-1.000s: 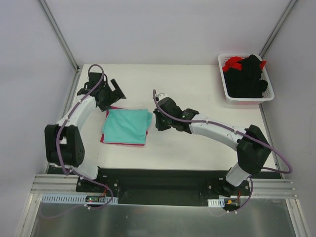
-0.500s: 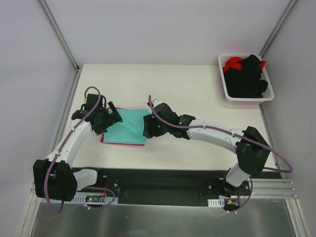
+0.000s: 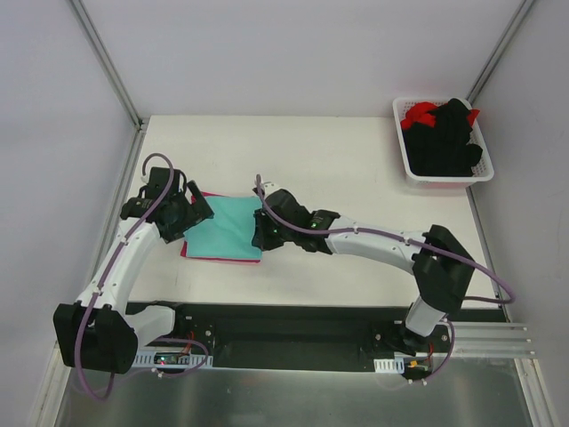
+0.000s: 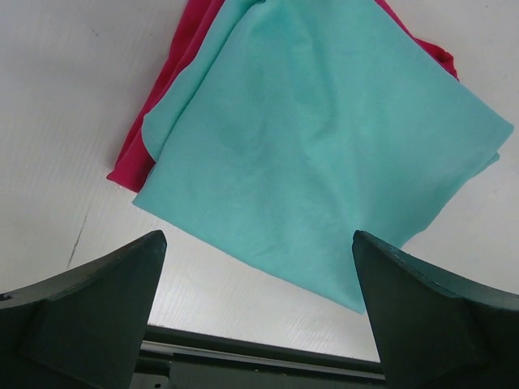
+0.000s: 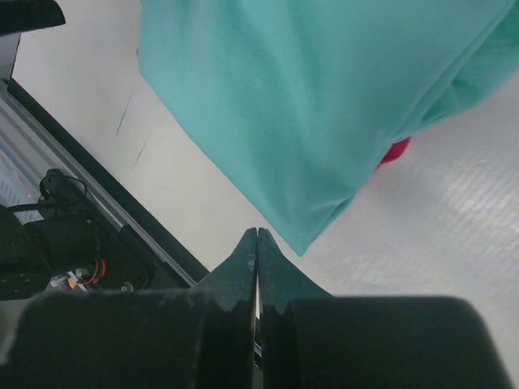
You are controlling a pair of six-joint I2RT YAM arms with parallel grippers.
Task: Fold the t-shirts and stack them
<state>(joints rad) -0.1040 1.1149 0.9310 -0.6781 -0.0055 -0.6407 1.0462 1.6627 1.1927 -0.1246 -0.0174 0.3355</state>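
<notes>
**Two claws at the folded teal t-shirt.**
Left claw [image 4: 258, 243] spread wide and empty, over the left edge of the teal t-shirt [image 3: 227, 229]. Right claw [image 5: 257, 235] pinched together on nothing, its tips just beside the shirt's right near corner. The shirt lies folded on a pink t-shirt [image 4: 154, 138], which shows at its left and near edges, both on the worktop [image 3: 356, 169]. Well to its right, farther back, a white basket [image 3: 404, 165] holds black and red garments [image 3: 449, 138].

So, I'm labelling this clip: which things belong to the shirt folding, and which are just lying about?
Job: teal t-shirt; magenta t-shirt under it; black and red garments.
Lying about: white basket holding those garments.
</notes>
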